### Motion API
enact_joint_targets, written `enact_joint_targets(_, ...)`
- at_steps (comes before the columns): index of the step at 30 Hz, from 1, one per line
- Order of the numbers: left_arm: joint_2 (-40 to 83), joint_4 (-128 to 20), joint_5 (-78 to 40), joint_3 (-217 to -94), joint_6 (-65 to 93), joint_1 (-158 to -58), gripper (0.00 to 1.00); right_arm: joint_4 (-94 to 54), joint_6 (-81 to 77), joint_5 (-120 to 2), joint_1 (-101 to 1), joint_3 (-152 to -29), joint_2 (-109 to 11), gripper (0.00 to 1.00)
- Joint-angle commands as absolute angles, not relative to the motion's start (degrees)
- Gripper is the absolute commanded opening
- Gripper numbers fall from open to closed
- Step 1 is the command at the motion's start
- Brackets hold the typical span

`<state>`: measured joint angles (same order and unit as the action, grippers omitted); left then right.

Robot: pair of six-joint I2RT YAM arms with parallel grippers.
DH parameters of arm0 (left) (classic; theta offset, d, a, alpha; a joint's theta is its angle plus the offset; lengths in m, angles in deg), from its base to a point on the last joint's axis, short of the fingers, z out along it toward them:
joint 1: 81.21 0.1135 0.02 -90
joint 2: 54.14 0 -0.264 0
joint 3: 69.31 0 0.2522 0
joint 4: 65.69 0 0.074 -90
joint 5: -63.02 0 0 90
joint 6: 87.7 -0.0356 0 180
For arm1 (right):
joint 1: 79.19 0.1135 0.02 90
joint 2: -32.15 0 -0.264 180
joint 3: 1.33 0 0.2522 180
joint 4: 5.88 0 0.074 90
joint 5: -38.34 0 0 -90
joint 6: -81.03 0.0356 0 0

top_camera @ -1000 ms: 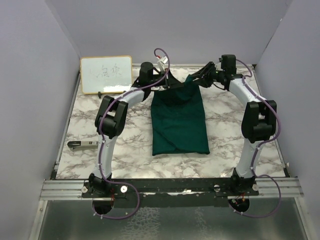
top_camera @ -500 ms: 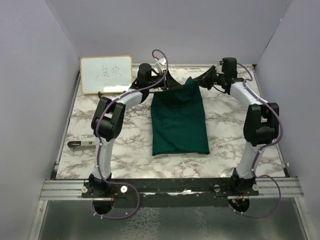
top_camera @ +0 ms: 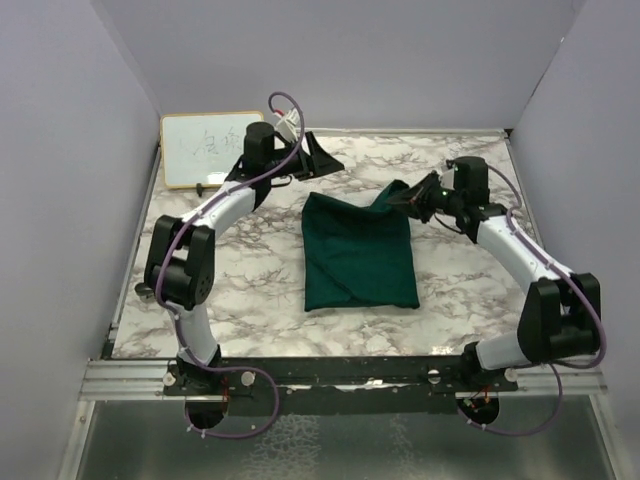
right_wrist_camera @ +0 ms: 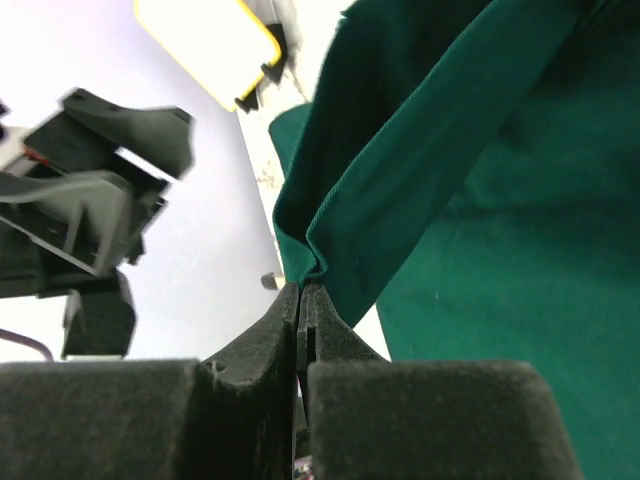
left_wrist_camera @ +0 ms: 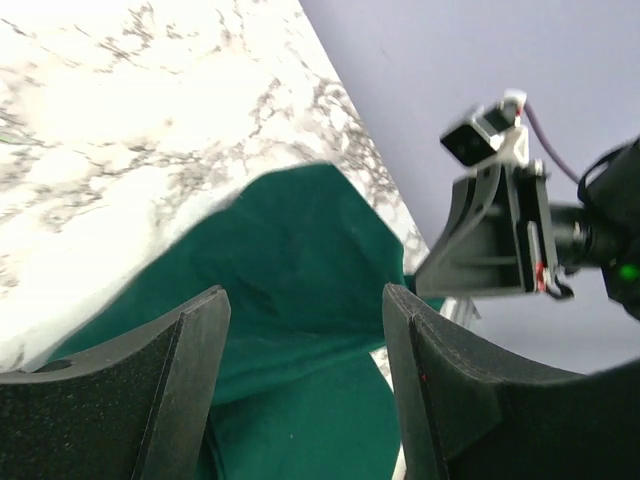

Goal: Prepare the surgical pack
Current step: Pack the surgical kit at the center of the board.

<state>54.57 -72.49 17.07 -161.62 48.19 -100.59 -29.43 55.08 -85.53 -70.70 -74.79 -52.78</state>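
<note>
Right gripper (right_wrist_camera: 300, 300): jaws pinched fully together on a fold of the drape (right_wrist_camera: 480, 200). The cloth bunches right at the tips and hangs off them in a taut ridge. In the top view that is the drape's far-right corner, held up off the table (top_camera: 250, 270), with the right gripper (top_camera: 401, 198) at the pack's 1 o'clock. The rest of the drape (top_camera: 360, 260) lies flat as a folded rectangular bundle mid-table, running from my right jaws toward 7 o'clock, long axis 12 to 6. No tray, instruments or gauze show; I can't tell whether they are inside. Left gripper (left_wrist_camera: 305, 300): jaws wide, nothing between them, touching nothing. It hangs above the far edge of the table at the pack's 11 o'clock (top_camera: 322, 158), clear of the cloth, with the whiteboard (top_camera: 205, 148) further out at its 9. From the left wrist the drape sits below and beyond the open fingers, and the right gripper is in sight past it. The right arm is nearer, in fact the only one on the cloth. My read: the move hinges on that lifted corner. It has to travel back over the bundle toward 6–7 while the body stays put, and one-corner tension may drag or skew the fold.
</note>
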Motion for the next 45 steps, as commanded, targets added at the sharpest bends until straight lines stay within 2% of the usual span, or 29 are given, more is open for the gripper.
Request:
enact_joint_targets(1, 45.51, -56.96, 11.24, -162.32, 37.1, -100.26, 0.66, -31.65, 59.04, -83.28, -67.73, -67.42, -43.1, 0.01)
enact_joint_targets(12, 35.52, -56.36, 10.22, -149.83, 35.57, -100.12, 0.63, -44.85, 62.45, -78.86, -62.93, -55.45, -21.72, 0.01)
enact_joint_targets(29, 30.74, -59.48, 7.65, -139.04, 36.78, -100.15, 0.63, -50.13, 69.67, -83.05, -58.76, -43.48, -8.29, 0.01)
enact_joint_targets(41, 31.34, -59.0, 8.18, -138.16, 37.11, -100.19, 0.62, -49.18, 71.61, -81.46, -46.46, -39.93, -12.96, 0.01)
enact_joint_targets(45, 30.98, -56.96, 8.26, -137.36, 36.45, -100.34, 0.64, -47.1, 71.59, -81.26, -45.2, -37.63, -12.13, 0.01)
